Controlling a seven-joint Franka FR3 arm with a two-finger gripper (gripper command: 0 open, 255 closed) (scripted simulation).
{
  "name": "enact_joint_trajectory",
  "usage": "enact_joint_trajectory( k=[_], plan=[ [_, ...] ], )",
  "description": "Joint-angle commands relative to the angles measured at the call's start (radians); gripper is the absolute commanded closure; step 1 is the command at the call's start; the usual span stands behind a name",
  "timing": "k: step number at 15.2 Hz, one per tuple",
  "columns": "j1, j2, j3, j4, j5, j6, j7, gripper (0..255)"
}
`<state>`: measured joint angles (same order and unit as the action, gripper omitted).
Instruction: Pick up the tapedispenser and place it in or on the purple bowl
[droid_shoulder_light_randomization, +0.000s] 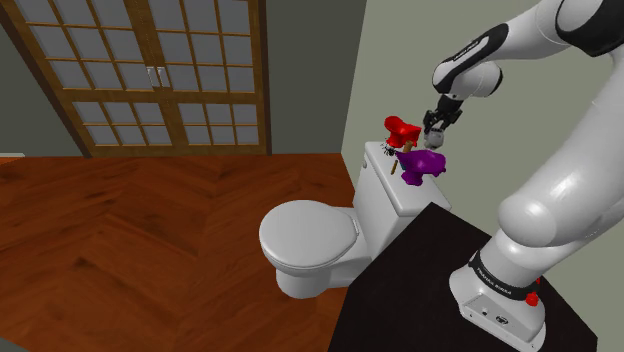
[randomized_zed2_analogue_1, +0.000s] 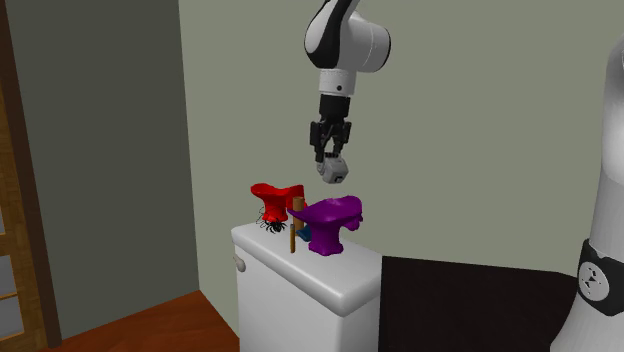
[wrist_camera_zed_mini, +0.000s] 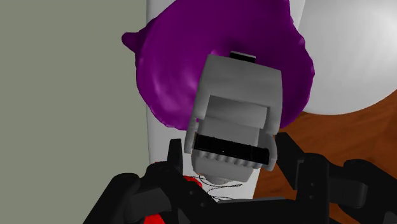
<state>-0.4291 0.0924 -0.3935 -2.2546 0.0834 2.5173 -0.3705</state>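
Note:
A grey tape dispenser (randomized_zed2_analogue_1: 336, 169) hangs in the air, with my gripper (randomized_zed2_analogue_1: 331, 157) shut on it. Directly below it stands the purple bowl (randomized_zed2_analogue_1: 330, 214), a footed dish on the white toilet tank lid (randomized_zed2_analogue_1: 300, 275). In the wrist view the tape dispenser (wrist_camera_zed_mini: 238, 108) sits clasped between the black fingers (wrist_camera_zed_mini: 289, 153), and the purple bowl (wrist_camera_zed_mini: 172, 70) spreads out behind it. In the shoulder view my gripper (droid_shoulder_light_randomization: 434, 127) hovers just above the purple bowl (droid_shoulder_light_randomization: 423, 163).
A red footed bowl (randomized_zed2_analogue_1: 275, 196) stands beside the purple one, close to the wall. A wooden-handled tool (randomized_zed2_analogue_1: 293, 228), a small black spider-like object (randomized_zed2_analogue_1: 268, 226) and a blue item (randomized_zed2_analogue_1: 305, 236) lie around them. The toilet bowl (droid_shoulder_light_randomization: 308, 240) and my black stand (droid_shoulder_light_randomization: 420, 290) flank the tank.

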Motion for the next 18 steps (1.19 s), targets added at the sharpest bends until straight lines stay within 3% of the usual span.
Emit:
enact_joint_trajectory(
  k=[1, 9, 17, 18],
  plan=[
    [-0.001, 0.018, 0.003, -0.007, 0.013, 0.024, -0.009, 255],
    [-0.015, 0.103, 0.024, -0.029, 0.085, 0.123, -0.061, 255],
    [-0.015, 0.103, 0.024, -0.029, 0.085, 0.123, -0.061, 255],
    [-0.016, 0.103, 0.024, -0.029, 0.085, 0.123, -0.061, 0]
  ],
)
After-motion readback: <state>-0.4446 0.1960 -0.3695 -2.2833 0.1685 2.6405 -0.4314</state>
